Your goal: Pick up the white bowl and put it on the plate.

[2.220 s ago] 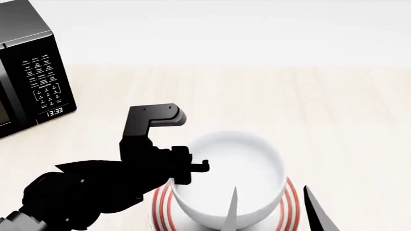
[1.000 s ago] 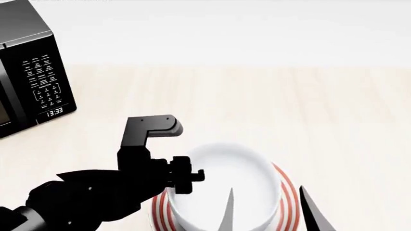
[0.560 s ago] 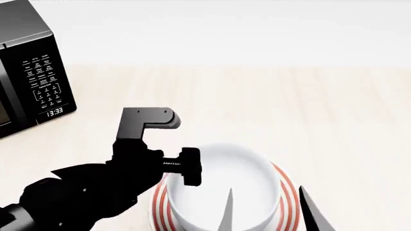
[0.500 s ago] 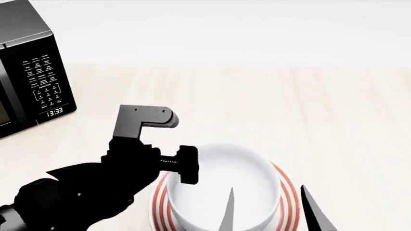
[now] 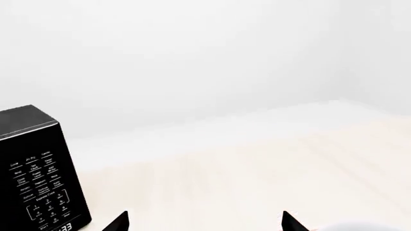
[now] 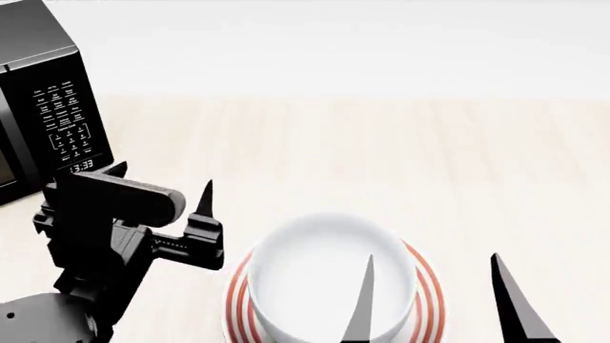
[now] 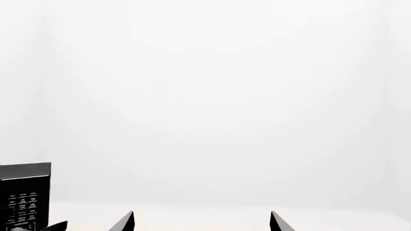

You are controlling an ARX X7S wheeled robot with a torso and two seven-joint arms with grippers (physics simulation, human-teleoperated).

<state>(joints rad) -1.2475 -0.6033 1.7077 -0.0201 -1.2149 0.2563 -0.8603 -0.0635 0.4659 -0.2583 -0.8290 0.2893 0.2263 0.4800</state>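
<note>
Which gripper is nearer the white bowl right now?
Right. The right gripper pokes up in front of the white bowl, one fingertip overlapping it in the head view; the left gripper sits off beside it, apart.

Black microwave (image 6: pixel 43 107) at far left on pale wood table (image 6: pixel 401 157), keypad facing forward, display reads 13:33. White wall (image 7: pixel 212 96) behind.

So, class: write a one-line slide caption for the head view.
White bowl sits on the plate; open left gripper beside it.
</note>
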